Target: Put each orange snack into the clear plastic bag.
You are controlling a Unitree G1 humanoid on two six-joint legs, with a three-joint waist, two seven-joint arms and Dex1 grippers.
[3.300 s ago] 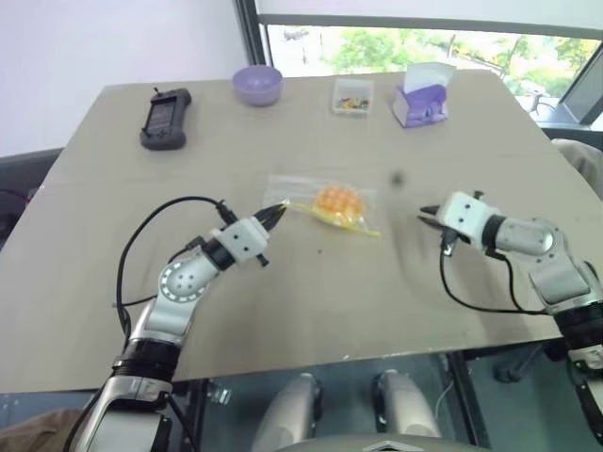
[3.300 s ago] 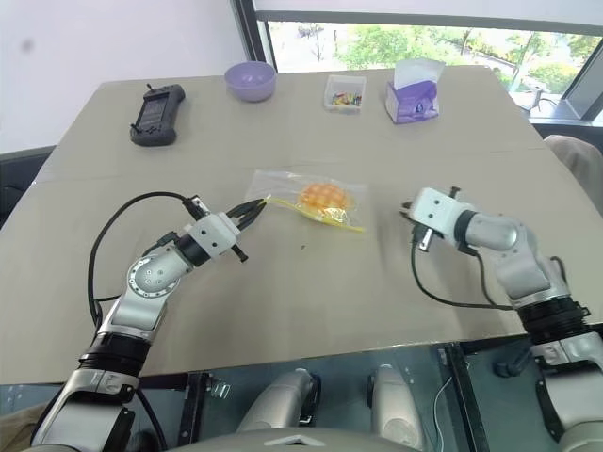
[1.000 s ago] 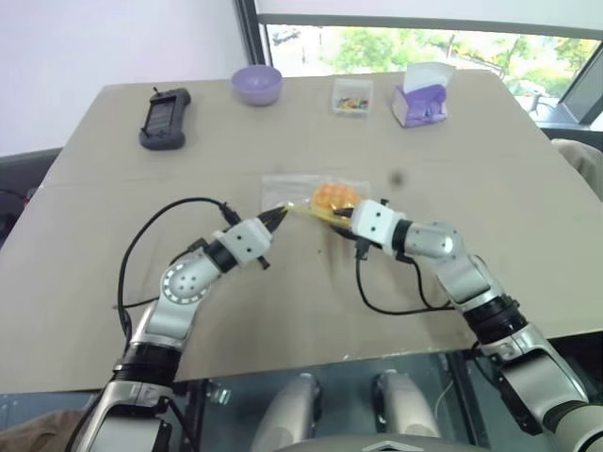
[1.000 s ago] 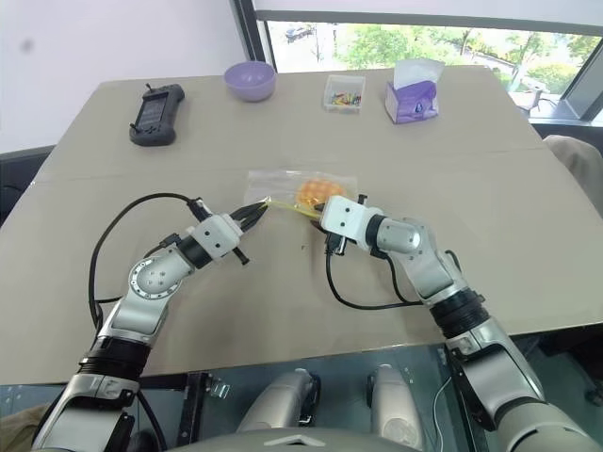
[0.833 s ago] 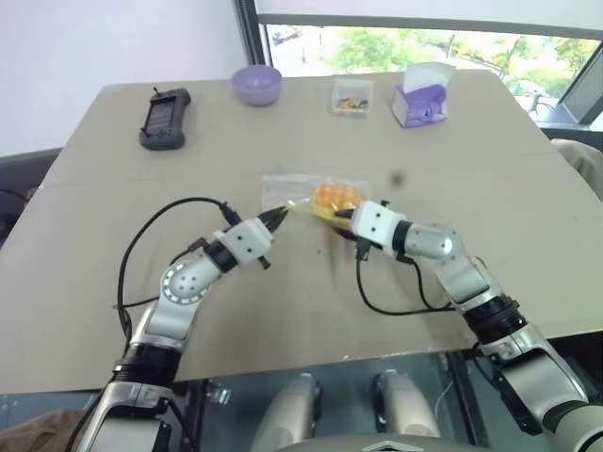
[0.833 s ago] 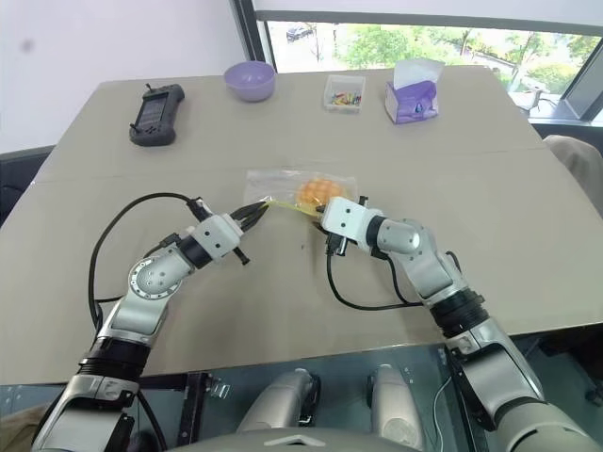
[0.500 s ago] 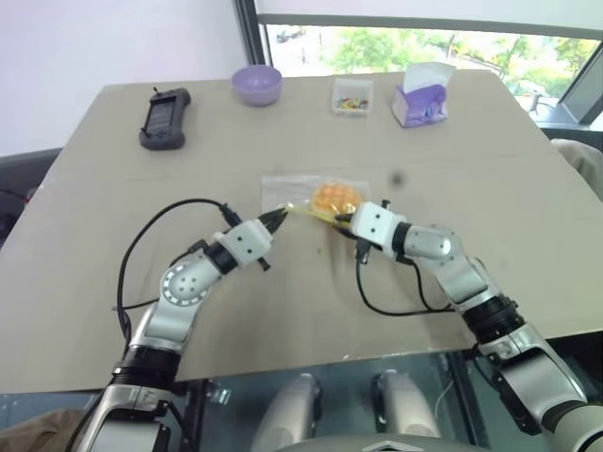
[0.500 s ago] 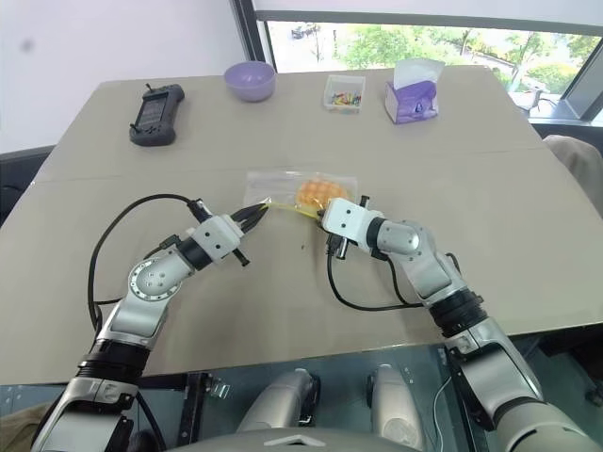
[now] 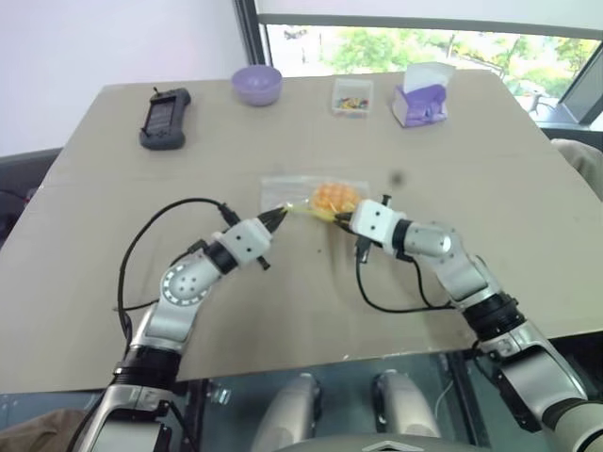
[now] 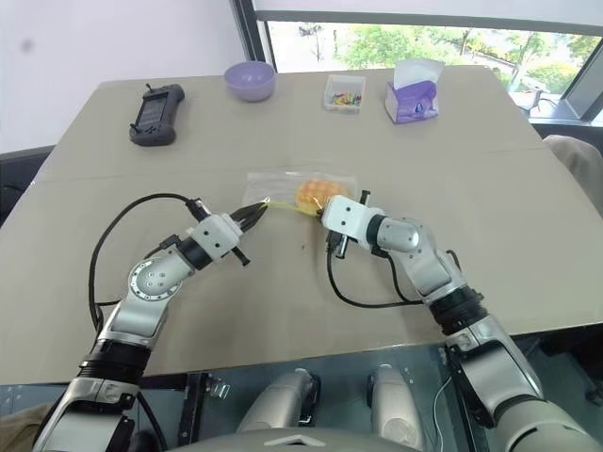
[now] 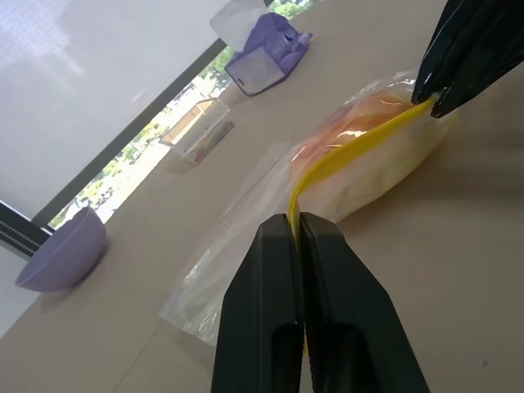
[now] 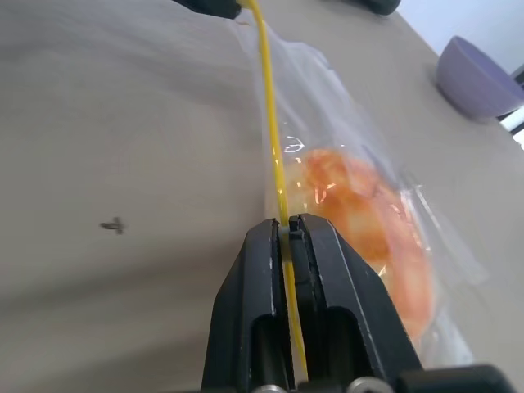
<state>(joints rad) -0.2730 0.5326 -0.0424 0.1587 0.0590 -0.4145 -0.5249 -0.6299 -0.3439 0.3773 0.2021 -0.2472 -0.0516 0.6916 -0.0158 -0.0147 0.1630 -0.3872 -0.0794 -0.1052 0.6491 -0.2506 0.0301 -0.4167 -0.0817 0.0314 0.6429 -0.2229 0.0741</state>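
The clear plastic bag (image 9: 306, 193) lies at the middle of the table with the orange snack (image 9: 333, 197) inside it. Its yellow seal strip (image 11: 352, 155) runs along the near edge. My left gripper (image 9: 279, 215) is shut on the left end of that strip. At the strip's right part, my right gripper (image 9: 343, 219) is shut on it too, close beside the snack (image 12: 368, 221). Both grippers pinch the same strip from opposite ends, and the bag edge is lifted a little between them.
At the table's far side stand a purple bowl (image 9: 257, 84), a small clear box of coloured bits (image 9: 352, 96) and a purple tissue box (image 9: 423, 97). A black handheld device (image 9: 166, 118) lies at the far left. Black cables hang from both wrists.
My right gripper came in from the right side of the table to the bag and has shut on the yellow strip. The left gripper has kept its grip and place.
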